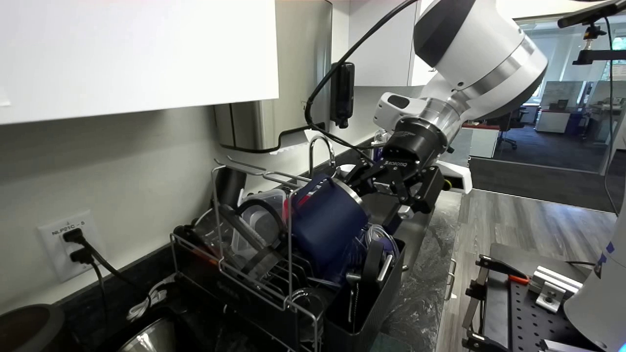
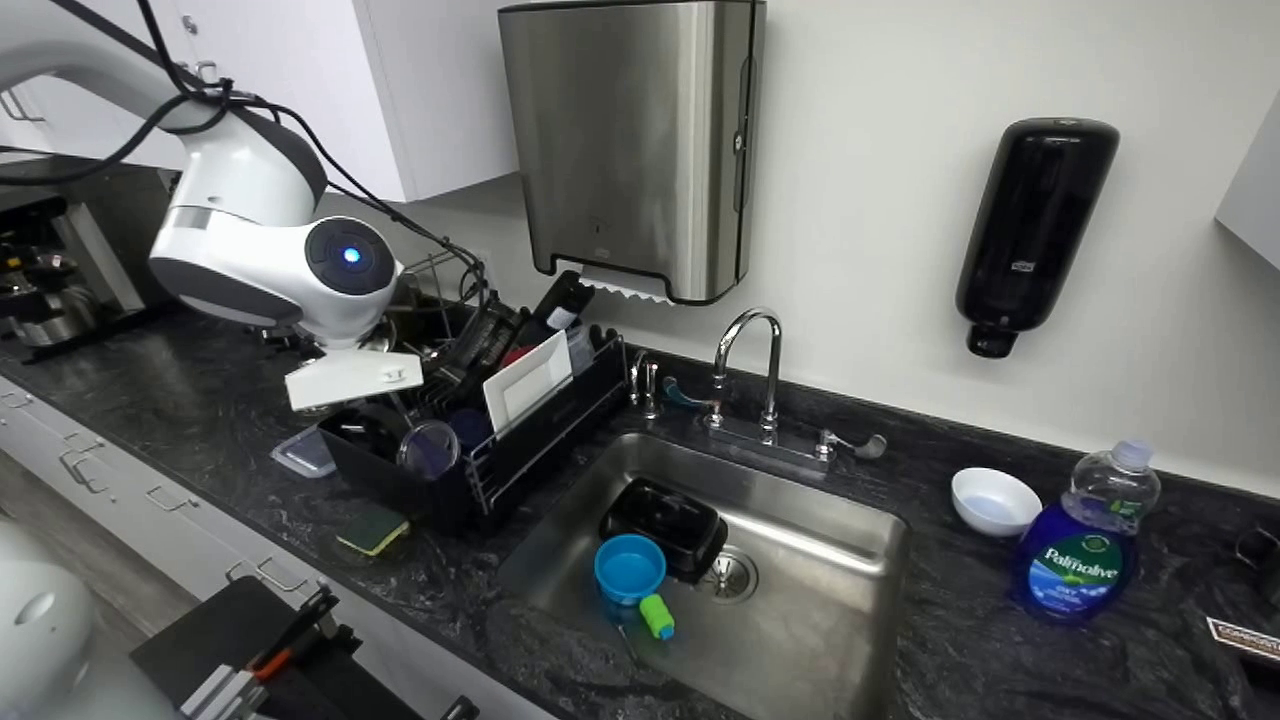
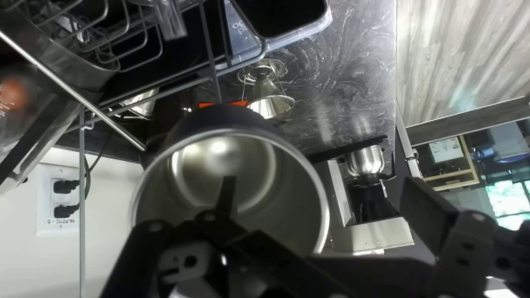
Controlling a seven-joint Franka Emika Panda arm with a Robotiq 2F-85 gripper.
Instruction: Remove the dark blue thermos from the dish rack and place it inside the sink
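Note:
The dark blue thermos rests tilted among the dishes in the black wire dish rack, its mouth facing my gripper. In the wrist view I look into the metal-lined thermos. My gripper is open: one finger reaches over the mouth, while the opposite finger stands outside, apart from the rim. The gripper is at the mouth end in an exterior view; contact there is unclear. The steel sink lies beside the rack. The arm and gripper hide only part of the thermos in that exterior view.
A utensil holder fills the rack's corner beside the thermos. The sink holds a black container, a blue cup and a green item. The faucet rises behind it, and a towel dispenser hangs above.

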